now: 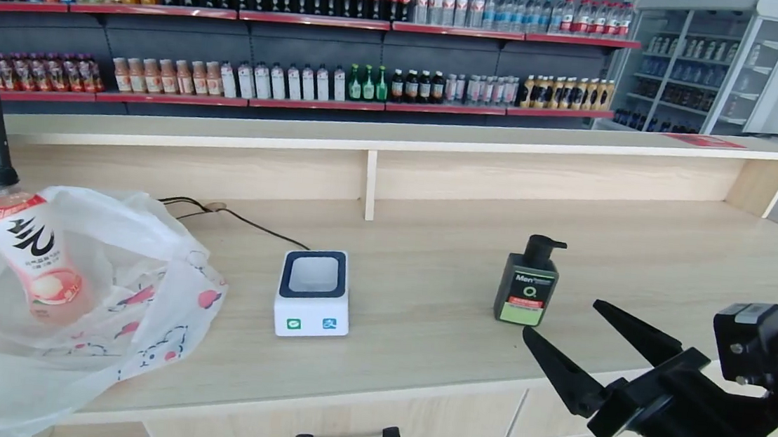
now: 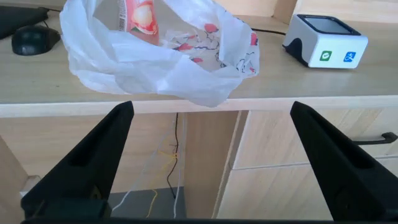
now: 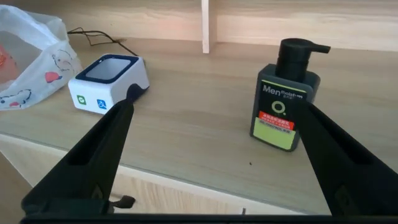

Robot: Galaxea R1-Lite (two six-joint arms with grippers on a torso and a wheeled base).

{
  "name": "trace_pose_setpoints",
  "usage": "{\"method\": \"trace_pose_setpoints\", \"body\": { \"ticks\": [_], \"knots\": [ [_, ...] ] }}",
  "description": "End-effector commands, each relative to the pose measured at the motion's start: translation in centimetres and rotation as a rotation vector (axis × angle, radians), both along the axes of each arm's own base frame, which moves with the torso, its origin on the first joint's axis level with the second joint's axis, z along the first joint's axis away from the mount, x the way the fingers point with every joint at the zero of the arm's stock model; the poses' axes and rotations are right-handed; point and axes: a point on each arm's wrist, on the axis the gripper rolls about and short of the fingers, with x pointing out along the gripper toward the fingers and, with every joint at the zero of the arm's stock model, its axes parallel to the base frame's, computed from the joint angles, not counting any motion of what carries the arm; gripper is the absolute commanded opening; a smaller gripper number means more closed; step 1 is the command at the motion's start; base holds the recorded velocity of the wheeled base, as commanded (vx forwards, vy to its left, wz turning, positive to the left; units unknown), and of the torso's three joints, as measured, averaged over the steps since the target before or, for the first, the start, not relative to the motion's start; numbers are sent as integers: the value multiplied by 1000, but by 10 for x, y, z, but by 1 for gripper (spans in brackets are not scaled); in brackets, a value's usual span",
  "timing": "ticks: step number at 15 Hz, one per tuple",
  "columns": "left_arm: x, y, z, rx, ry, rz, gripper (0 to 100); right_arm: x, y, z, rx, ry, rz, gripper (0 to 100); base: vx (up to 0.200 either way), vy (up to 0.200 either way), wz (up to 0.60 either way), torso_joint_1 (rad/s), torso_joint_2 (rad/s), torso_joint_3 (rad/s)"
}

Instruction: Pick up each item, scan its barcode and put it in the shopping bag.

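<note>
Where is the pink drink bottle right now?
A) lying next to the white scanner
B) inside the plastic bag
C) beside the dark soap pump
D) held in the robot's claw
B: the pink drink bottle sits inside the plastic bag, with the bag's sides rising around it.

The right arm (image 1: 688, 421) is matte black and angular. Its jaws are two long wedges tapering to sharp tips. A boxy black wrist camera block (image 1: 758, 342) carries a grey top plate, small round screws and thin black cables. The left jaws are matching black wedges.
</note>
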Motion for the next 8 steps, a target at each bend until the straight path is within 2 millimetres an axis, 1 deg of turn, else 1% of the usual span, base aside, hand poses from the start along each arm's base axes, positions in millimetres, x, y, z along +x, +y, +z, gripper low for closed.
{"method": "trace_pose_setpoints", "body": {
  "ticks": [1, 3, 8],
  "knots": [
    [0, 0, 0, 0, -1, 0, 100, 1, 1, -3, -10, 11, 0, 100, 0, -200, 0, 2, -7, -2],
    [0, 0, 0, 0, -2, 0, 100, 2, 0, -5, -17, 21, -5, 100, 0, -200, 0, 0, 12, -2],
    [0, 0, 0, -3, -2, 0, 100, 3, -4, -6, -18, 23, -29, 100, 0, 0, 0, 0, 0, 0]
  ]
}}
